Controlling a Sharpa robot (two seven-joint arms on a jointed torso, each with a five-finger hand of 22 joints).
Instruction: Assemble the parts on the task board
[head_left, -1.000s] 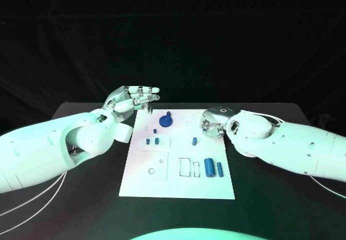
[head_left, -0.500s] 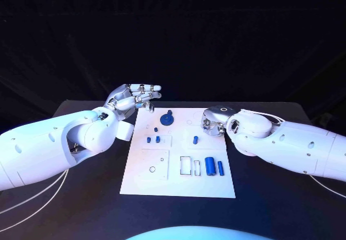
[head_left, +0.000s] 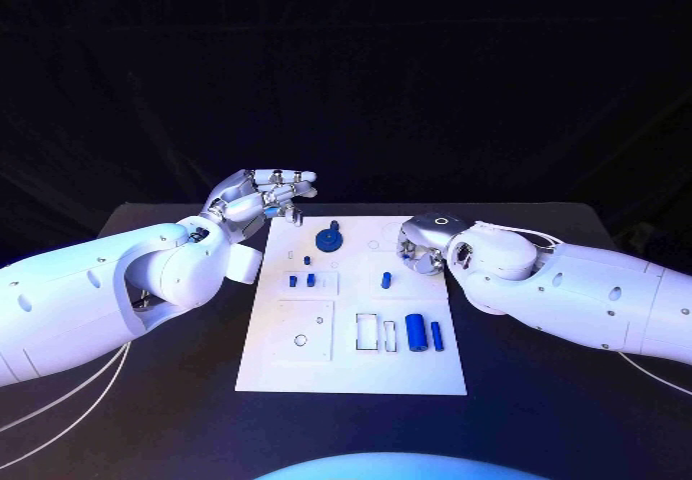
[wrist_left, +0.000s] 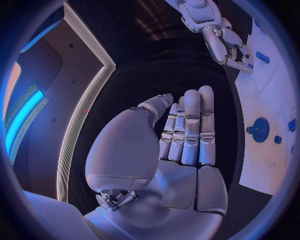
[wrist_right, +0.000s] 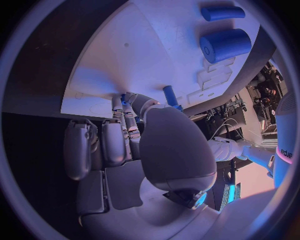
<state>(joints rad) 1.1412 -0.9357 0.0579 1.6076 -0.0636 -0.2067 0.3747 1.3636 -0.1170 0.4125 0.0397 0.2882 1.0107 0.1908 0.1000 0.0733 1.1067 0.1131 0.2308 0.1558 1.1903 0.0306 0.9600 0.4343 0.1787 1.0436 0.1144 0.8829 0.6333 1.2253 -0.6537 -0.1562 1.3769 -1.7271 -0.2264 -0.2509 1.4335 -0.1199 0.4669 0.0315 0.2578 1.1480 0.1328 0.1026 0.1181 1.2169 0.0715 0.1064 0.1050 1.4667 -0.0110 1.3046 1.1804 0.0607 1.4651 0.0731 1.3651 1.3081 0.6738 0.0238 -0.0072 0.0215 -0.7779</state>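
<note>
Robot hand on the right (head_left: 420, 247) sits at about three o'clock of the task board (head_left: 358, 360), curled down over its right edge; in the right wrist view its fingertips (wrist_right: 127, 100) appear to pinch a small blue piece (wrist_right: 124, 98) against the white plate, probably to seat it, though whether it is truly gripped cannot be told for certain; nearest the robot, at five o'clock of the board, a thick blue cylinder (head_left: 415, 332) and a thin blue rod (head_left: 437, 336) lie side by side next to outlined slots, seemingly waiting their turn; further in, small blue pegs (head_left: 299, 281) stand near the centre, with another peg (head_left: 387, 280) to their right; at twelve o'clock a blue gear (head_left: 330, 240) rests flat on the board; farthest, at eleven o'clock, the left robot hand (head_left: 267, 195) hovers raised just off the board's corner above the desk (head_left: 173, 390), fingers straight and together, holding nothing, likely parked clear of the work.
</note>
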